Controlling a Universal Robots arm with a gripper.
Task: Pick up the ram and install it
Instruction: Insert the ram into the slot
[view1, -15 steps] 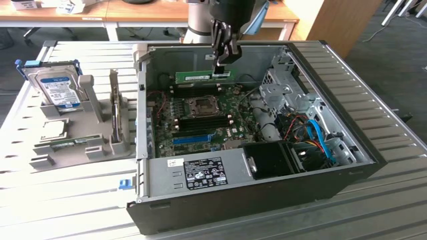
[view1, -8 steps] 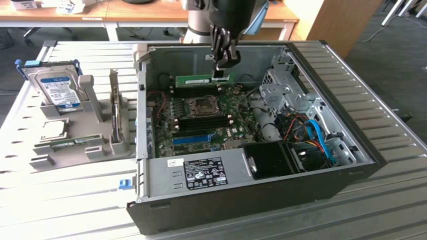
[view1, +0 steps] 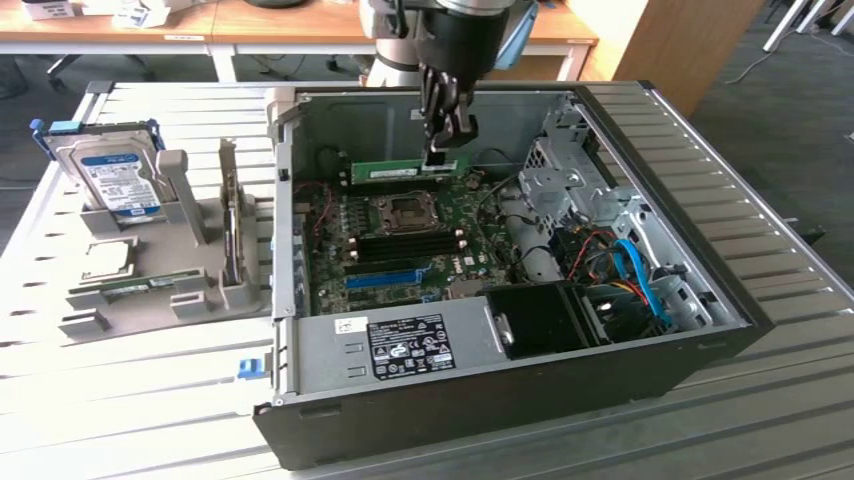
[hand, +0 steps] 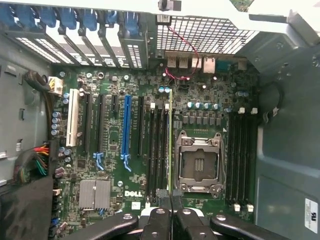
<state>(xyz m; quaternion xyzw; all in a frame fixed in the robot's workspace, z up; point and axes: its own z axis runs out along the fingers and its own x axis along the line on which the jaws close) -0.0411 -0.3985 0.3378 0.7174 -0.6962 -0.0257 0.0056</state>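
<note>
Gripper: mine (view1: 445, 152) hangs inside the open case (view1: 727, 300), fingers (hand: 159, 220) pinched nearly closed on the ram's top edge.
Ram: green stick (view1: 400, 172), upright on edge, near the case's back wall; edge-on from the wrist (hand: 170, 140), running along the black memory slots (hand: 159, 145).
Seating: can't tell if it touches a slot.
Neighbours: CPU socket (hand: 199, 162) just beside the ram; blue slot (hand: 125, 125) beyond the memory slots.
Cables: bundle (view1: 627, 265) at the exterior view's right, apart from the ram.
Outside: hard drive (view1: 118, 180) upright in a grey rack (view1: 187, 270), exterior view's left.
</note>
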